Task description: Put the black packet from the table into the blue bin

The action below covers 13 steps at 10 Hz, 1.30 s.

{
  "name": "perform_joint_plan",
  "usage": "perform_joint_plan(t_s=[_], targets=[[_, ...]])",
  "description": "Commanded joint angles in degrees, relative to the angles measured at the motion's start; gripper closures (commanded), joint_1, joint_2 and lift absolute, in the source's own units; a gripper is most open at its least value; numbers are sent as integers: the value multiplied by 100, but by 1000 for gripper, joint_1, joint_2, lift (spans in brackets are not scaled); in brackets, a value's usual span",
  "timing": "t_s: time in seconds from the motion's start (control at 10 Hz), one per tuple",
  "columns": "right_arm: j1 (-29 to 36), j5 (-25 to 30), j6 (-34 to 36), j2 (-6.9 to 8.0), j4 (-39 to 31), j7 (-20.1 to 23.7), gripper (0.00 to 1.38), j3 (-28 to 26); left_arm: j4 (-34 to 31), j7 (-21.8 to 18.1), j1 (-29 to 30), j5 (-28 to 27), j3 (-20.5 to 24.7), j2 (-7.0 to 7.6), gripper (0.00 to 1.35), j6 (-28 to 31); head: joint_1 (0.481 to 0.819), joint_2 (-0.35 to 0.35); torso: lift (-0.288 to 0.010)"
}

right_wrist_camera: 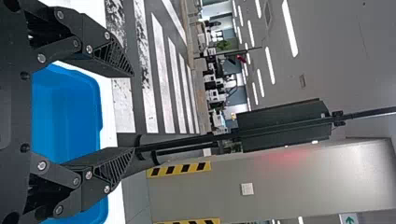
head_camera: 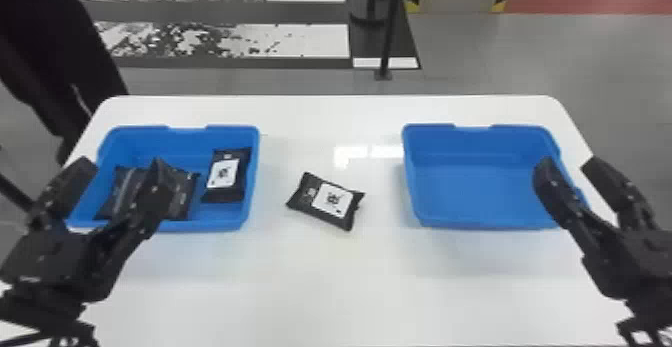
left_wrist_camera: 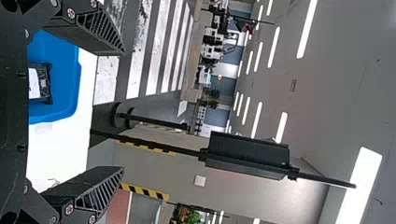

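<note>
Left pincer [head_camera: 122,165] has black packet [head_camera: 326,201] rightward, probably lower.

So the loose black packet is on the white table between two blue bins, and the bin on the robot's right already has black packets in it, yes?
Not quite: the black packets already inside are in the left bin, as the head view shows. The loose packet does lie on the white table, between that and the other bin.
</note>
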Motion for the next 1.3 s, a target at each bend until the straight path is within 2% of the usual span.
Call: perform_joint_plan(t_s=[0.0, 0.2, 0.5, 0.8, 1.0, 1.2], targets=[[-1, 0, -2, 5, 0, 2, 502, 0, 1, 0, -14, 2, -7, 0, 157, 0, 695, -15, -110], [-1, 0, -2, 5, 0, 2, 504, 0, 1, 0, -28, 2, -52, 18, 157, 0, 695, -17, -110], [-1, 0, -2, 5, 0, 2, 504, 0, 155, -9, -210, 36, -304, 123, 156, 56, 695, -33, -110], [-29, 0, 12, 5, 28, 2, 502, 0, 662, -202, -857, -147, -875, 308, 151, 183, 695, -79, -110], [-43, 34, -2, 5, 42, 2, 502, 0, 1182, -501, -1420, -307, -1081, 308, 151, 619, 695, -122, -110], [-114, 46, -2, 5, 98, 2, 502, 11, 1744, -853, -2081, -787, -1321, 308, 151, 1195, 695, -163, -110]])
